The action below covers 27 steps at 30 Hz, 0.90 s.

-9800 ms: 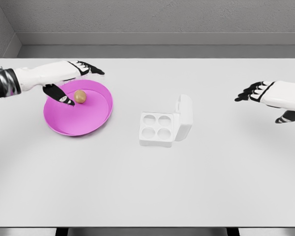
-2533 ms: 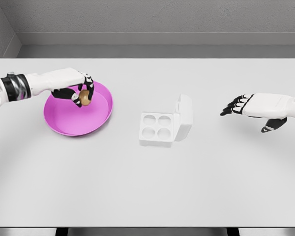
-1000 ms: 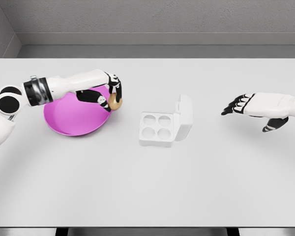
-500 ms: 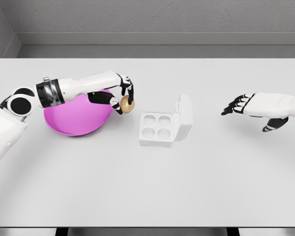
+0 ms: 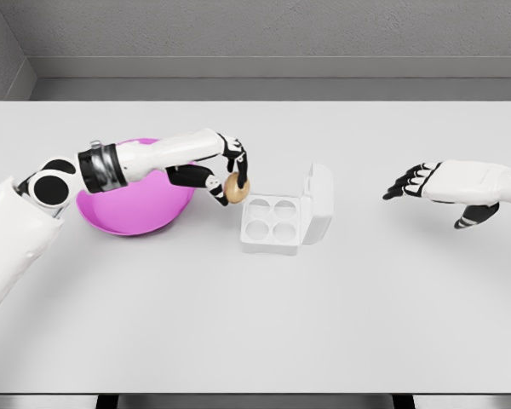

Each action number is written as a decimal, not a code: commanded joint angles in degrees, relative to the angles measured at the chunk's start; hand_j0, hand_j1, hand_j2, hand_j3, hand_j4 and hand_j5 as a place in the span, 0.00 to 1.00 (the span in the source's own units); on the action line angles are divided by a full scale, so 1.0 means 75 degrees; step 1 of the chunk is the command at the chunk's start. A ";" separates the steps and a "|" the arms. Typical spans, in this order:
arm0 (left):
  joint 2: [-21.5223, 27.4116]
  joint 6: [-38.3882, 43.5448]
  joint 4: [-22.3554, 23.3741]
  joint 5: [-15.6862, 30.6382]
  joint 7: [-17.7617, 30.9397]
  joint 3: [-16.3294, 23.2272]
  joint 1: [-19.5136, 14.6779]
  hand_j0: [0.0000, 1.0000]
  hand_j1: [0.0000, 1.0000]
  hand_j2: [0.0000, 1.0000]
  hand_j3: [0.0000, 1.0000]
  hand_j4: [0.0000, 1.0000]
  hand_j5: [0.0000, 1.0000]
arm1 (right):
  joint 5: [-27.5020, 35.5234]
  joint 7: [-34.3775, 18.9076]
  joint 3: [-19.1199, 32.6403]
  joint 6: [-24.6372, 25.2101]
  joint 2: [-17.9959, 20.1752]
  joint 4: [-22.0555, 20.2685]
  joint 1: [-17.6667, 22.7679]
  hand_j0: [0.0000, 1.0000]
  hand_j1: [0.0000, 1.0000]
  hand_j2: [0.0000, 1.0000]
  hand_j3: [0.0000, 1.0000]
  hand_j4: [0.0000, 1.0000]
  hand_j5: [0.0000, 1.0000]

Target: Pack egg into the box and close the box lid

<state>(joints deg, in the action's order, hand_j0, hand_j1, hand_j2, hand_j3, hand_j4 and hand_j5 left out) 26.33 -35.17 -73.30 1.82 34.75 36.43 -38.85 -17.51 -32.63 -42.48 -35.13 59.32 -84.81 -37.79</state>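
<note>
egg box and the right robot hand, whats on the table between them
Nothing: in the head view only bare table lies between the egg box and the open right robot hand.

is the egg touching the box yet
Apart. In the head view the egg, pinched in the left hand, hangs just left of the open box, with bare table visible between egg and the box's near-left corner.
</note>
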 commanded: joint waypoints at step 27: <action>-0.0921 0.0022 0.0362 -0.0254 -0.0016 -0.0005 0.0293 0.29 0.29 0.29 0.29 0.29 0.29 | 0.0038 0.0003 0.0004 0.0018 0.0013 -0.0001 0.0000 1.00 1.00 1.00 1.00 1.00 1.00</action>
<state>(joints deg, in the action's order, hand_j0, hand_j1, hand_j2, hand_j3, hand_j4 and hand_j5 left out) 19.79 -35.15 -71.33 -0.17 34.65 36.42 -36.65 -17.51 -32.63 -42.48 -35.13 59.34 -84.81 -37.79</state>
